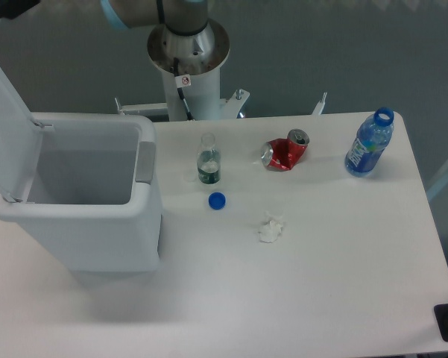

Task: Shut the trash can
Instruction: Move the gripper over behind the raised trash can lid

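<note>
White trash can [89, 224] open beside small bottle [209, 165], blue cap [217, 200], crushed can [285, 152]; fingers' state impossible to tell.

Standing at the table's [343, 298] left end: trash can [89, 216], lid [7, 127] raised on its far-left side. To its right, small bottle [208, 160] with loose cap [217, 200] just in front; further right, crushed can [285, 151], crumpled tissue [270, 229] nearer the front. At the far right corner, larger bottle [370, 143]; behind the table's back edge, robot base [188, 67].
</note>
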